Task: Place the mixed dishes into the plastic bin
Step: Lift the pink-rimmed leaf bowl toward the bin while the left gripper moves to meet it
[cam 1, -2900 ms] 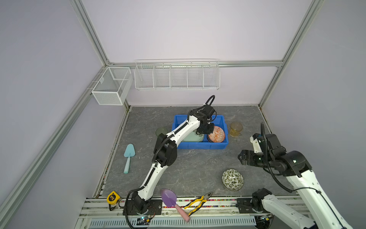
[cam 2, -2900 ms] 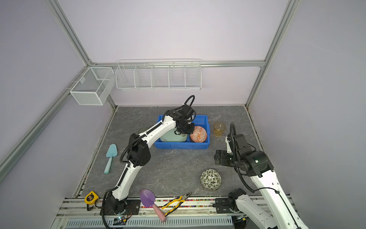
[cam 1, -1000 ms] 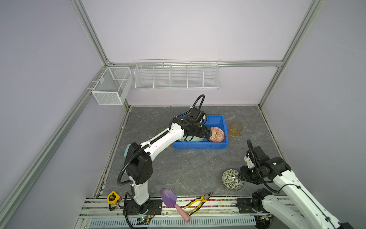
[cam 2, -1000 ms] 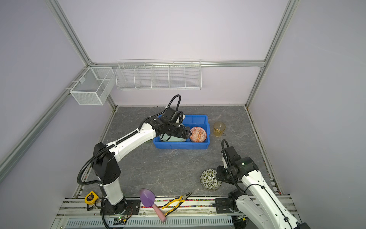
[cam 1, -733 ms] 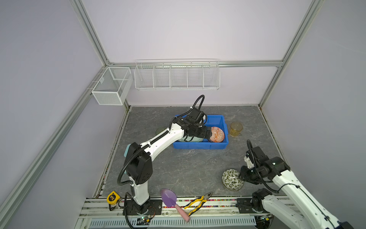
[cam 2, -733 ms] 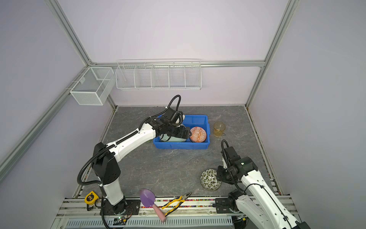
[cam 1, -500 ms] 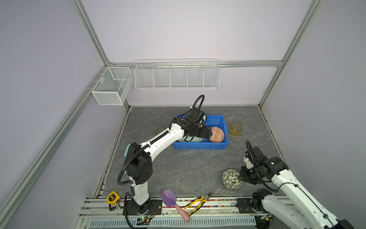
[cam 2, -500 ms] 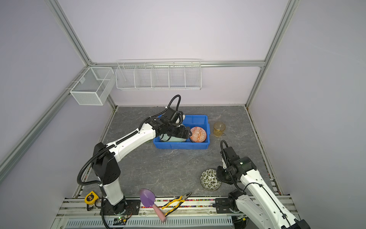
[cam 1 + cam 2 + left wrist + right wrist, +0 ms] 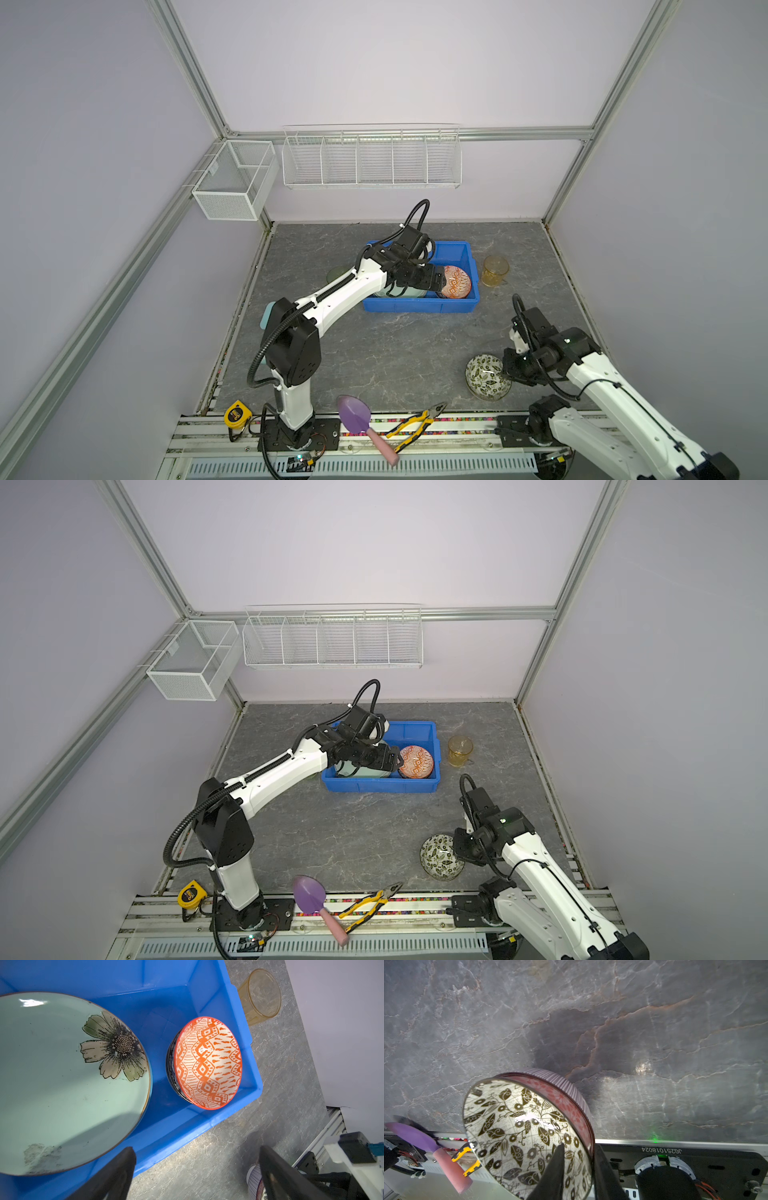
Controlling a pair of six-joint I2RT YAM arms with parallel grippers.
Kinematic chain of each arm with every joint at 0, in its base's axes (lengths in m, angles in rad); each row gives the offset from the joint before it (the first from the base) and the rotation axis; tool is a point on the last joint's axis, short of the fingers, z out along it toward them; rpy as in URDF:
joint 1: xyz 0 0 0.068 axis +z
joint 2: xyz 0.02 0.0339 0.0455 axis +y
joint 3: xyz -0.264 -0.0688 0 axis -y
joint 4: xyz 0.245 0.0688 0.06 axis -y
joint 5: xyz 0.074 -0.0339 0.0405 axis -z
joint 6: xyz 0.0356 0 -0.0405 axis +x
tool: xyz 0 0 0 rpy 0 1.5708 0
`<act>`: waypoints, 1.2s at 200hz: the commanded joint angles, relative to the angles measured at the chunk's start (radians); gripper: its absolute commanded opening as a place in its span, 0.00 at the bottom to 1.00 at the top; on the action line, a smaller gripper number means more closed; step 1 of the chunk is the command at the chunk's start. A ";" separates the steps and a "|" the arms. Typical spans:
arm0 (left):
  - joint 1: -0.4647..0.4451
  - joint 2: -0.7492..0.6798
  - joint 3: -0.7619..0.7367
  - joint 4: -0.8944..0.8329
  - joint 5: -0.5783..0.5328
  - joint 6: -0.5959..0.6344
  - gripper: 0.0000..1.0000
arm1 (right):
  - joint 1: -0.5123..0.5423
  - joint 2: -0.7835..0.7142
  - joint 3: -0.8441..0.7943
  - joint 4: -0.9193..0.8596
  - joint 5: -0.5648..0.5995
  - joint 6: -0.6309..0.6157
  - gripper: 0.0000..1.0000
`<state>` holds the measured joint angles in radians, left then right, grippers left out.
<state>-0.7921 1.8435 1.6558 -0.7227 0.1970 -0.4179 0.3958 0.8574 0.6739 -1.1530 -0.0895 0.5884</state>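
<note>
Currently, the blue bin [image 9: 415, 306] holds the flower plate [image 9: 62, 1074] and orange bowl [image 9: 207, 1064]; the amber tumbler [image 9: 495, 271] waits outside. The left gripper [image 9: 195, 1153] is spread and empty. The right gripper [image 9: 579, 1146] pinches the rim of the leaf bowl [image 9: 519, 1122].

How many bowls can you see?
4. Orange bowl in a dark bowl inside the blue bin; leaf bowl in a striped bowl at the right gripper. More may be hidden.

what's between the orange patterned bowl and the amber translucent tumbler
The end wall of the bright blue plastic bin: the orange patterned bowl inside, the amber translucent tumbler outside. Seen in the left wrist view.
</note>
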 commanded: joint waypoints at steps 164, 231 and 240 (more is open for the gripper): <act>-0.004 0.044 0.023 -0.029 0.021 -0.013 0.93 | 0.021 -0.024 -0.022 0.023 0.019 0.022 0.12; -0.004 0.023 0.021 -0.046 0.042 -0.041 0.93 | 0.020 -0.058 0.022 0.002 0.043 0.029 0.07; -0.005 0.014 0.010 -0.046 0.055 -0.053 0.93 | 0.021 -0.060 0.031 -0.003 0.048 0.029 0.07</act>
<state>-0.7921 1.8668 1.6566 -0.7403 0.2214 -0.4400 0.4107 0.8177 0.6643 -1.1454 -0.0647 0.5991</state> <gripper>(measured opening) 0.928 0.078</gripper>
